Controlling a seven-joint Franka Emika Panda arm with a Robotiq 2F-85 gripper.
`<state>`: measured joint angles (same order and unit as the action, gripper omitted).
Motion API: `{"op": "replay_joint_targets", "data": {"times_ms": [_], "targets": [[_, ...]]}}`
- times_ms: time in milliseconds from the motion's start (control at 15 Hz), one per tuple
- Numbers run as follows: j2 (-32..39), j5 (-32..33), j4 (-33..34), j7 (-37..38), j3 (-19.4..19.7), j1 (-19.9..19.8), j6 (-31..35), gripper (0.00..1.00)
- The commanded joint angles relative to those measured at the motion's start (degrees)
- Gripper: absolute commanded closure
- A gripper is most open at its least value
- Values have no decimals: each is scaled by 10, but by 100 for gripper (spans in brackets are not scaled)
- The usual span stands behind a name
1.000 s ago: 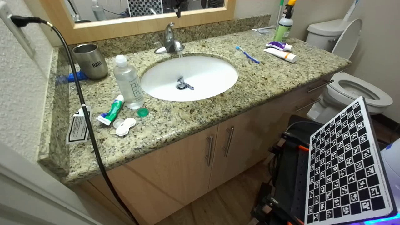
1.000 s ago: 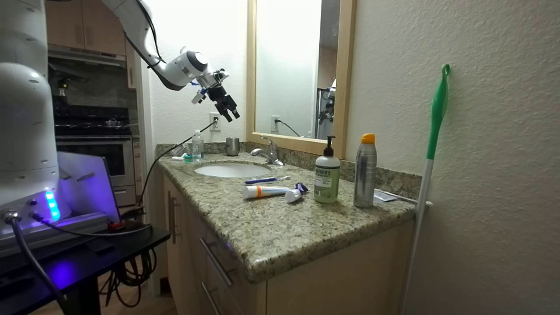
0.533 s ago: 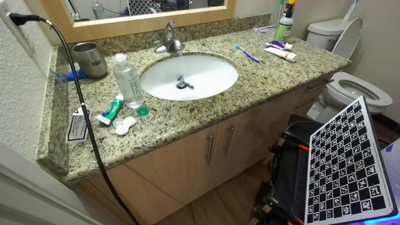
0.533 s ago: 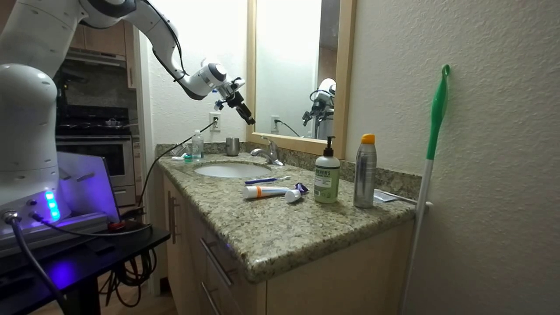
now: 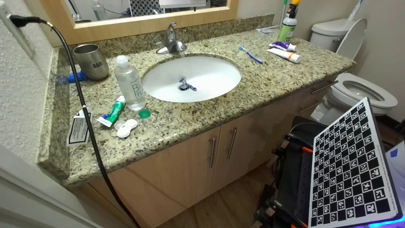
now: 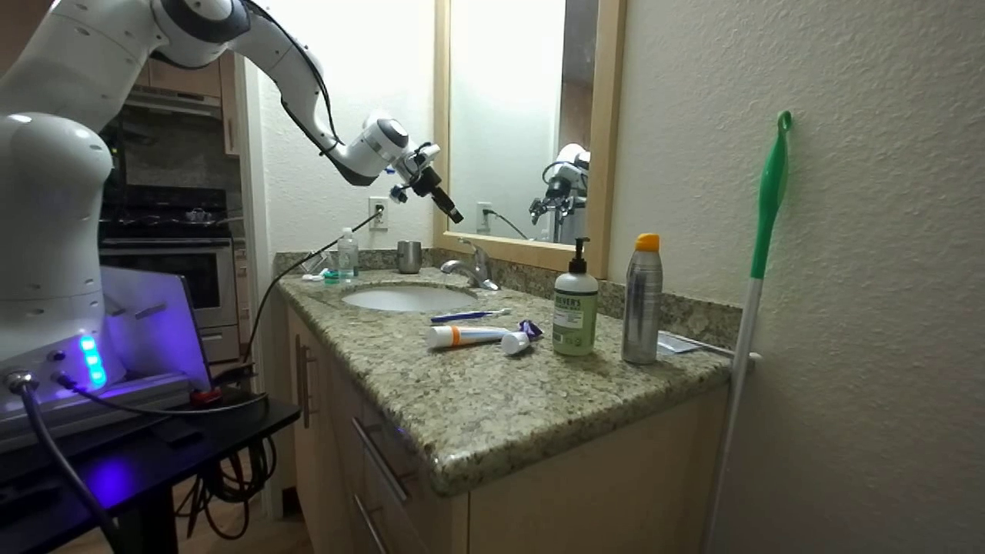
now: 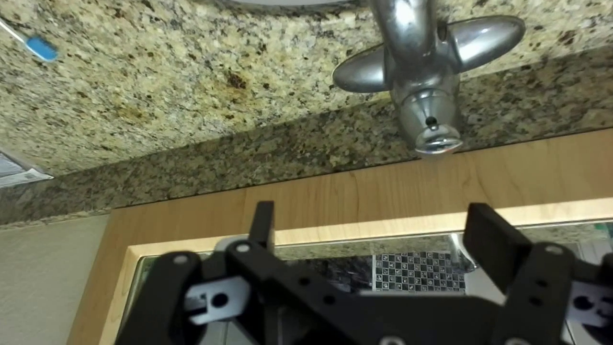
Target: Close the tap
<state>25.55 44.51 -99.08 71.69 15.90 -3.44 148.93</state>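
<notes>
In the wrist view the gripper (image 7: 371,209) is holding its fingers (image 7: 263,223) wide apart — the tap (image 7: 424,72) is standing clear of them, toward one o'clock; in an exterior view water (image 5: 182,55) is running from the spout (image 5: 180,47) — the white basin (image 5: 215,77) is lying at five o'clock from the tap

Clear gap, claw (image 7: 371,218) to tap (image 7: 424,72)

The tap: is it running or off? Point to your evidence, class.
Running: in an exterior view, a thin water stream shows below the spout of the tap.
</notes>
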Motion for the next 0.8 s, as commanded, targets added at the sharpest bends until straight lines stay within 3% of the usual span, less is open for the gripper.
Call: {"op": "replay_joint_targets", "data": {"times_ms": [0,267,600,733], "targets": [[0,-6,1,-5,6,5,1,0],[25,2,26,14,17,11,-32,0],[19,-5,15,4,13,5,-18,0],[30,-36,24,-23,1,-5,-45,0]]}}
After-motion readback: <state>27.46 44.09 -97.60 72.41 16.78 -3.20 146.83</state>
